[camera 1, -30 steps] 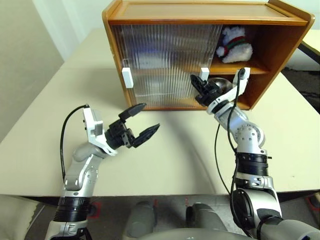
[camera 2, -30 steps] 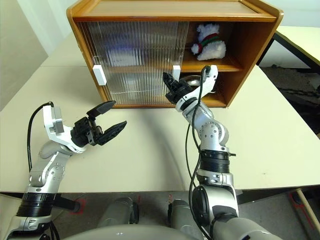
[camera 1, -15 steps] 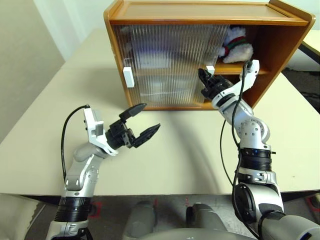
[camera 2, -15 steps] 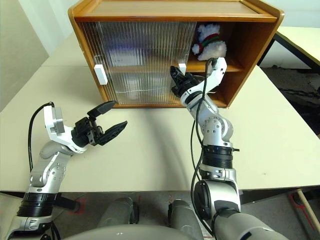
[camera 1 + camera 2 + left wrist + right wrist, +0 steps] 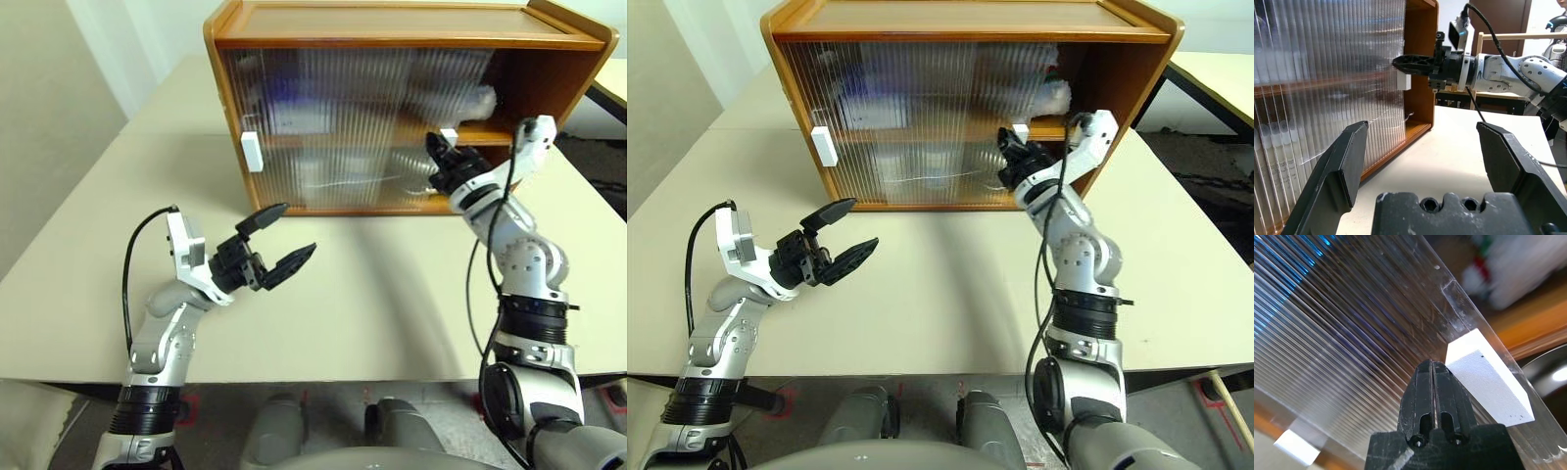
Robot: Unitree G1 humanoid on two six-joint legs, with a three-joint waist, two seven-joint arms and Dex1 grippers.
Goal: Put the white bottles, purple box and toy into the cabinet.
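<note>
Head stereo pair: looks forward and down over both arms at the cabinet (image 5: 392,108); same scene in both eyes, the cabinet set further left in the right eye. Left wrist cam: sighted along its own left gripper (image 5: 1425,161), level, near the cabinet's ribbed door (image 5: 1327,83), with the right gripper (image 5: 1415,61) in shot. Right wrist cam: pressed close to that door, beside the white handle (image 5: 1488,377). Door and handle are shared by all views.

one cabinet (image 5: 549,73), two sliding doors (image 5: 323,127), two white handles (image 5: 251,151), one toy (image 5: 1508,269).
</note>
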